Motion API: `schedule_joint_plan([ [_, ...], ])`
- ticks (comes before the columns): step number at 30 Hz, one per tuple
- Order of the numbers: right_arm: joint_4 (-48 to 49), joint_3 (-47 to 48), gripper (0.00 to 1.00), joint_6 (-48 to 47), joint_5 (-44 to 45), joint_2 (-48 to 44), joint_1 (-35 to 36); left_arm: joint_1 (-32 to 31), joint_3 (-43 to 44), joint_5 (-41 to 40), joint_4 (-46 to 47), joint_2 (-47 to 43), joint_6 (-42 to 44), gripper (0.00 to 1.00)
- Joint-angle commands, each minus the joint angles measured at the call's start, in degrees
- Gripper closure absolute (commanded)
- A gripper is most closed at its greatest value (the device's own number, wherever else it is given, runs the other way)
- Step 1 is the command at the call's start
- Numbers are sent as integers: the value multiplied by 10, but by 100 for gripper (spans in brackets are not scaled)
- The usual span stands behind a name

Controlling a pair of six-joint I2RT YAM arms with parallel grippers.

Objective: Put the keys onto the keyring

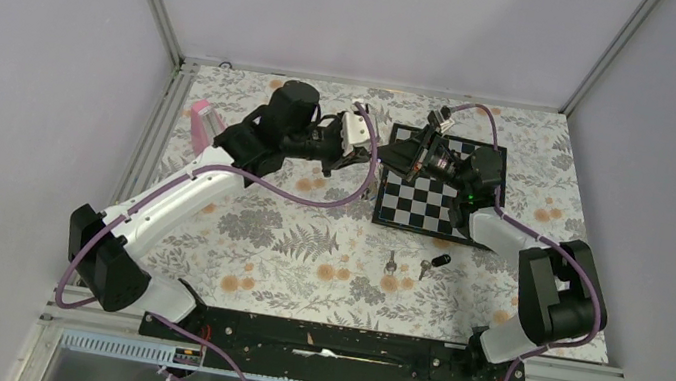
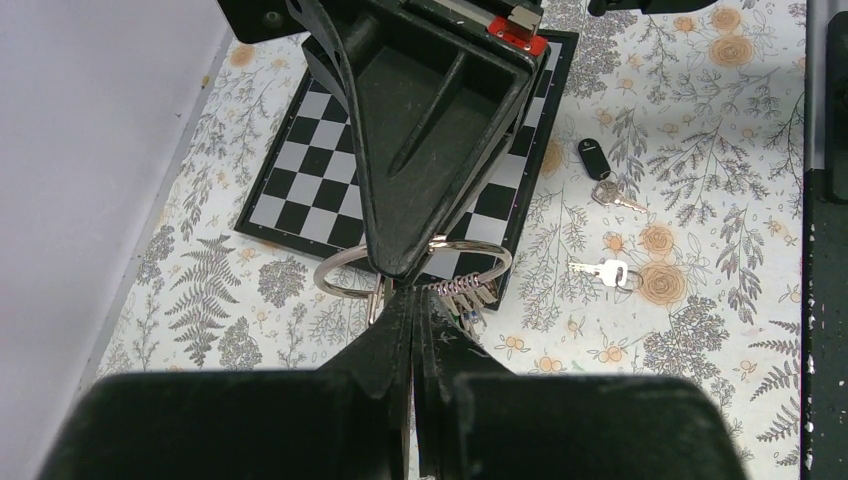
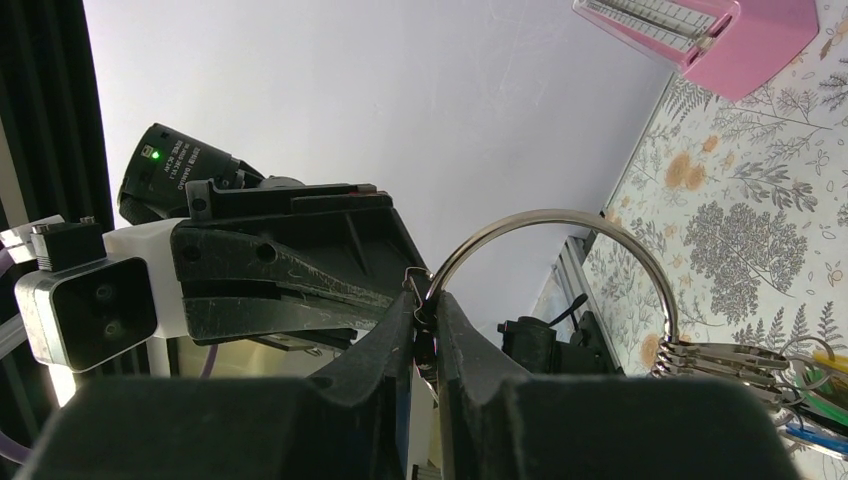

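The keyring (image 2: 345,272) is a large silver ring carrying a bunch of small rings and tags (image 2: 468,292). It hangs in the air over the edge of the chessboard. My left gripper (image 2: 412,297) is shut on the ring from one side. My right gripper (image 3: 426,303) is shut on the same ring (image 3: 600,228) from the other side; it also shows in the left wrist view (image 2: 402,262). In the top view the two grippers, left (image 1: 366,158) and right (image 1: 398,162), meet tip to tip. The silver key (image 2: 604,270) and the black-headed key (image 2: 594,158) lie apart on the table, and both show in the top view (image 1: 391,262) (image 1: 440,260).
A black-and-white chessboard (image 1: 432,210) lies at the back right under the right arm. A pink metronome (image 1: 204,122) stands at the back left by the wall, and also shows in the right wrist view (image 3: 705,35). The table has a floral cloth (image 1: 286,243).
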Motion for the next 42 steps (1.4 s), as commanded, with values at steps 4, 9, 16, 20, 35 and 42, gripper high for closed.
schedule_joint_plan([
  [4, 17, 17, 100, -16, -1, -26, 2, 3, -1, 24, 15, -19, -4, 100],
  [9, 14, 16, 100, -21, 0, -27, 2, 3, -5, 25, 8, -25, 6, 100],
  [16, 2, 12, 100, -43, -3, -34, -2, 6, -9, 2, -25, -55, 55, 84],
  [20, -8, 12, 100, -59, -7, -37, -2, 8, -4, 2, -34, -55, 69, 60],
  [35, -33, 12, 100, -102, -29, -45, -2, 8, 36, -13, -41, -8, 83, 36],
  [42, -33, 13, 100, -100, -29, -46, -2, 8, 58, 14, -51, 18, 76, 51],
])
